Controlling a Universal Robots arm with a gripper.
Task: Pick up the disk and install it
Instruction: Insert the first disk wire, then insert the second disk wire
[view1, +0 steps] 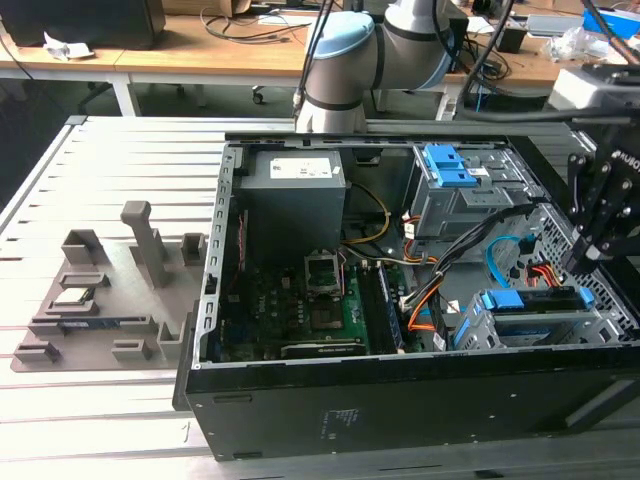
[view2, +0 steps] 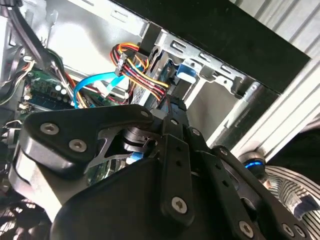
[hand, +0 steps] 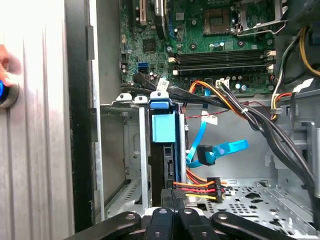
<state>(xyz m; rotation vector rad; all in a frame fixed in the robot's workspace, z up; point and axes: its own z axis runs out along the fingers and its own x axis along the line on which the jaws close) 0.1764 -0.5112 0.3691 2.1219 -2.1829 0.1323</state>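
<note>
The disk (view1: 530, 300) sits in the drive cage (view1: 478, 332) at the case's front corner, on the exterior view's right, its blue side rail facing up. In the first wrist view the disk's blue rail (hand: 163, 127) stands between the cage's metal walls (hand: 125, 150). My gripper (view1: 578, 262) hangs just above the disk's outer end. Its black fingers (hand: 173, 195) are shut together, nothing between them, close to the disk's edge. In the second wrist view the gripper (view2: 175, 112) points at the blue rail tab (view2: 187, 70).
The open computer case holds a motherboard (view1: 320, 300), a grey power supply (view1: 295, 195) and an upper bay with blue latches (view1: 450, 170). Orange and yellow wires (hand: 200, 187) and a blue cable (hand: 220, 150) run beside the cage. A grey fixture tray (view1: 100, 310) lies outside.
</note>
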